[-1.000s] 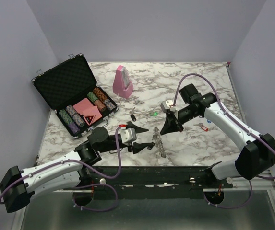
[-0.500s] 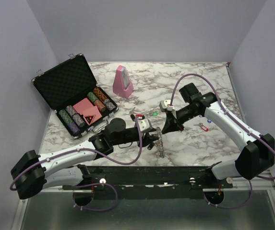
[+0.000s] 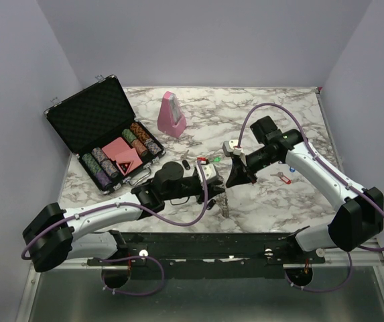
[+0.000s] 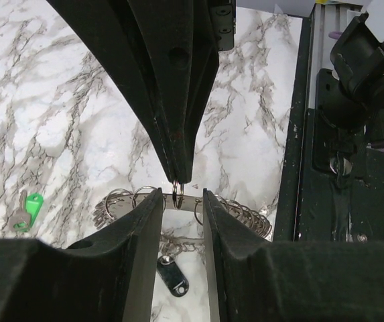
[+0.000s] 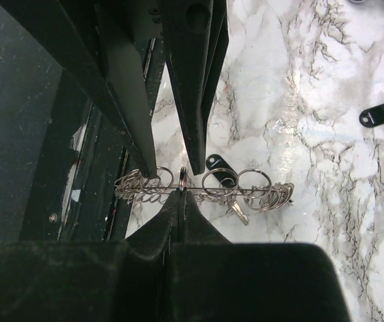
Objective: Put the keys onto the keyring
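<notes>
Straddling the keyring [image 4: 238, 211], the left gripper [image 4: 180, 196] has its jaws narrow, one either side of the rim, not clamped. Right gripper [image 5: 181, 193] is pinched shut on the same ring, right between the left jaws.

Progress, my read: early.
- One black-capped key [image 5: 217, 163] sits under the ring; can't tell if it's threaded.
- Loose: one black key [image 3: 186, 164] left of the jaws, one green key [image 3: 214, 159] beyond them, one red key [image 3: 284, 177] right of the right jaws.
- Many rings.

An open black poker-chip case [image 3: 104, 134] sits left on the marble table [image 3: 279, 201], a pink metronome [image 3: 171, 116] near its right.
</notes>
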You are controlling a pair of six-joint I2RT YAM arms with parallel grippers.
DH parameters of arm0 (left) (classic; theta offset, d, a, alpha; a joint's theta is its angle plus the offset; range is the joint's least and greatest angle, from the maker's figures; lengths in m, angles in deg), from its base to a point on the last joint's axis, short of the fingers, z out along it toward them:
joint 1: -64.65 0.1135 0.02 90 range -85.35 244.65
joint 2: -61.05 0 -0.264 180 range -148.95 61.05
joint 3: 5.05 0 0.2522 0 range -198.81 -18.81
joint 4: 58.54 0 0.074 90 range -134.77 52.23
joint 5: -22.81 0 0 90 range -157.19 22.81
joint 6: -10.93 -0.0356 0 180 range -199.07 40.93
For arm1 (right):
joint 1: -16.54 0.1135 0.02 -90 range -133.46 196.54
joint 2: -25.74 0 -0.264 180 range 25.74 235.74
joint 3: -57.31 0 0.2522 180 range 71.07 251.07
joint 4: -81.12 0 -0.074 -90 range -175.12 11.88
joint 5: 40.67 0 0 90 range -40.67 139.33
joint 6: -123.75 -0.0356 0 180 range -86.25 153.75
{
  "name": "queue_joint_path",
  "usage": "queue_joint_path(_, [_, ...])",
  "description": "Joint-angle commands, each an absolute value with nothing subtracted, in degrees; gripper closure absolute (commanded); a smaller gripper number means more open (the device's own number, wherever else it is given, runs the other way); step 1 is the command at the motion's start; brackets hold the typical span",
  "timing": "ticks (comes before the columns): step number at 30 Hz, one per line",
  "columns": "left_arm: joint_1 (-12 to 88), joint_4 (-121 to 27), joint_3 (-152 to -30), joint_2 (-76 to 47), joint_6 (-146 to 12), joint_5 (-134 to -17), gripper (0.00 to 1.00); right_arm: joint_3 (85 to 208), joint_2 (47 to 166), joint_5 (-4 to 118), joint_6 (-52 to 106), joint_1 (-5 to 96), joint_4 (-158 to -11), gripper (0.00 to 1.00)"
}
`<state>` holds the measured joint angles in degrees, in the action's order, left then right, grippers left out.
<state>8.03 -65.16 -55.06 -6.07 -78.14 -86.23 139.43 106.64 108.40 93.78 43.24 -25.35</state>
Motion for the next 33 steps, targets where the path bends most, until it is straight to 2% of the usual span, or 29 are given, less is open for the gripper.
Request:
queue_joint_path(1, [8.3,-65.1,-56.7,-6.1,-80.2,-85.6,0.63,140.9,107.1,109.1,93.7,43.7,-24.9,1.00])
queue_joint_path(6, [8.2,-64.2,-57.3,-6.8,-80.4,-86.2,0.69,140.9,107.2,109.5,94.0,43.7,-24.9,1.00])
queue_joint_path(17, [8.2,-62.0,-58.5,-7.7,-81.5,-86.8,0.74,140.8,107.0,109.8,94.0,43.6,-24.7,1.00])
queue_joint_path(22, [8.2,-60.9,-59.5,-8.4,-81.8,-87.7,0.98,140.8,107.0,110.0,94.1,43.7,-24.8,1.00])
queue_joint_path(24, [8.2,-60.1,-59.9,-8.7,-82.1,-88.7,1.00,140.9,106.9,110.1,94.1,43.7,-24.7,0.99])
queue_joint_path(28, [8.3,-61.0,-58.8,-7.6,-81.0,-89.0,1.00,140.8,106.9,110.9,94.2,43.7,-24.5,0.94])
queue_joint_path(33, [8.3,-72.9,-52.5,-3.8,-73.1,-84.2,1.00,140.8,107.0,112.9,94.2,43.7,-24.4,0.80])
